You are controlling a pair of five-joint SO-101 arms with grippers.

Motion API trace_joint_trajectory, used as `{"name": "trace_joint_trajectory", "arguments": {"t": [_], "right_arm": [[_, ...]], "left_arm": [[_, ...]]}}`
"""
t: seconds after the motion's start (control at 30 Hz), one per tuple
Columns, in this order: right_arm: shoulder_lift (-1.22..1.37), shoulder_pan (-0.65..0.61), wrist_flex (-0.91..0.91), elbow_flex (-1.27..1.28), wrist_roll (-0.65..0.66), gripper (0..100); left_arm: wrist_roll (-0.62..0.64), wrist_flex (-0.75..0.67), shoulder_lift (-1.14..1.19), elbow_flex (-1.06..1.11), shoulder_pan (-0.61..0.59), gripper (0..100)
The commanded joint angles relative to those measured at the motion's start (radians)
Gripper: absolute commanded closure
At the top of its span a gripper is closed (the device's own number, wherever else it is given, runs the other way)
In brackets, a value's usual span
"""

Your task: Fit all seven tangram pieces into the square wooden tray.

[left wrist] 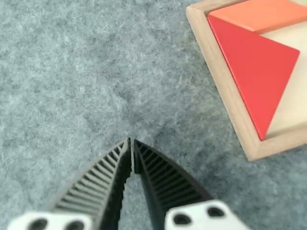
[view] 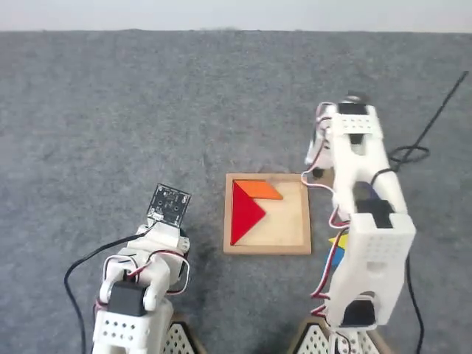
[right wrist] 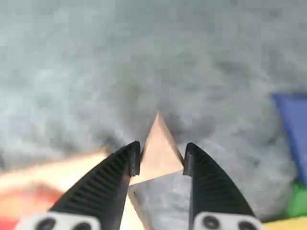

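The square wooden tray [view: 302, 214] lies mid-table and holds a red triangle [view: 245, 212] and an orange piece [view: 259, 189] along its left and far sides. Both also appear in the left wrist view: red triangle [left wrist: 259, 67], orange piece [left wrist: 266, 12], tray [left wrist: 225, 91]. My right gripper [right wrist: 160, 160] hangs at the tray's far right corner [view: 318, 171], its fingers closed against a tan triangle [right wrist: 158, 143]. My left gripper [left wrist: 130, 142] is shut and empty over bare carpet, left of the tray.
Blue [right wrist: 292, 124], green [right wrist: 298, 201] and yellow [right wrist: 288, 223] pieces lie on the carpet right of the tray, partly under the right arm, with yellow [view: 341, 240] and blue [view: 337, 258] peeking out. Grey carpet stretches to the far and left sides.
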Motion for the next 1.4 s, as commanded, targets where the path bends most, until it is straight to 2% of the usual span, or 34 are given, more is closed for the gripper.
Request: {"name": "trace_joint_trajectory", "arguments": {"t": [0.0,0.13,0.27,0.6,0.77,0.83,0.93,1.03,1.23,1.37], "right_arm": [[-0.010,-0.071,0.042,-0.055,0.292,88.2],[-0.088,-0.111,0.064,-0.049,0.305,95.0],[-0.214,-0.151,0.090,-0.003,0.371,95.7],[-0.565,-0.323,-0.142,0.474,0.479,95.7],[-0.599,-0.438,-0.179,0.526,0.470,95.6],[-0.601,-0.452,-0.197,0.517,0.344,95.6],[-0.598,-0.450,-0.194,0.491,0.020,94.7],[-0.596,-0.458,-0.154,0.500,-0.226,88.2],[-0.558,-0.506,-0.143,0.509,-0.488,85.3],[-0.513,-0.515,-0.143,0.468,-0.548,85.3]], "left_arm": [[0.005,0.005,-0.021,-0.012,-0.005,99],[0.005,0.005,-0.021,-0.012,-0.005,99],[0.005,0.005,-0.021,-0.012,-0.005,99],[0.005,0.005,-0.021,-0.012,-0.005,99],[0.005,0.005,-0.021,-0.012,-0.005,99],[0.005,0.005,-0.021,-0.012,-0.005,99],[0.005,0.005,-0.021,-0.012,-0.005,99],[0.005,0.005,-0.021,-0.012,-0.003,99],[0.005,0.005,-0.021,-0.012,-0.005,99],[0.005,0.005,-0.021,-0.012,-0.005,99]]}}
